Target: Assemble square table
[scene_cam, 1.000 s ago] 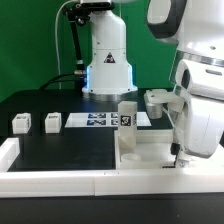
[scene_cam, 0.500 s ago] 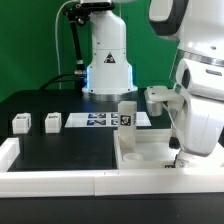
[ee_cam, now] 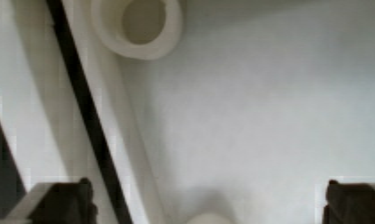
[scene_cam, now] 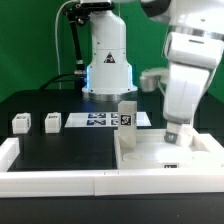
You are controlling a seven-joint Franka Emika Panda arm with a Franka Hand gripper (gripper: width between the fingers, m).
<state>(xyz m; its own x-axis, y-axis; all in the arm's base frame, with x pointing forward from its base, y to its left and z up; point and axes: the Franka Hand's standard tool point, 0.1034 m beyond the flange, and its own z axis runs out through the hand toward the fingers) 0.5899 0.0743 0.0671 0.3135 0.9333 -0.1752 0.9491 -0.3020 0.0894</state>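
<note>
The white square tabletop (scene_cam: 150, 152) lies at the exterior view's right, against the white rails. One white tagged leg (scene_cam: 127, 113) stands upright on its far corner. Two more leg blocks (scene_cam: 20, 123) (scene_cam: 52, 122) rest on the black table at the exterior view's left. My gripper (scene_cam: 172, 136) hangs just above the tabletop, open and holding nothing. In the wrist view the dark fingertips (ee_cam: 59, 202) stand wide apart over the white tabletop surface (ee_cam: 255, 110), near a round socket ring (ee_cam: 139, 25). A blurred pale shape shows low between the fingers of my gripper (ee_cam: 210, 200); I cannot tell what it is.
The marker board (scene_cam: 95, 120) lies flat behind the tabletop, in front of the robot base (scene_cam: 107, 60). A long white rail (scene_cam: 60, 181) runs along the front edge and another short rail (scene_cam: 8, 150) at the exterior view's left.
The jaws have opened wide. The arm has lifted off the tabletop's near right part and shifted a little toward the exterior view's left.
</note>
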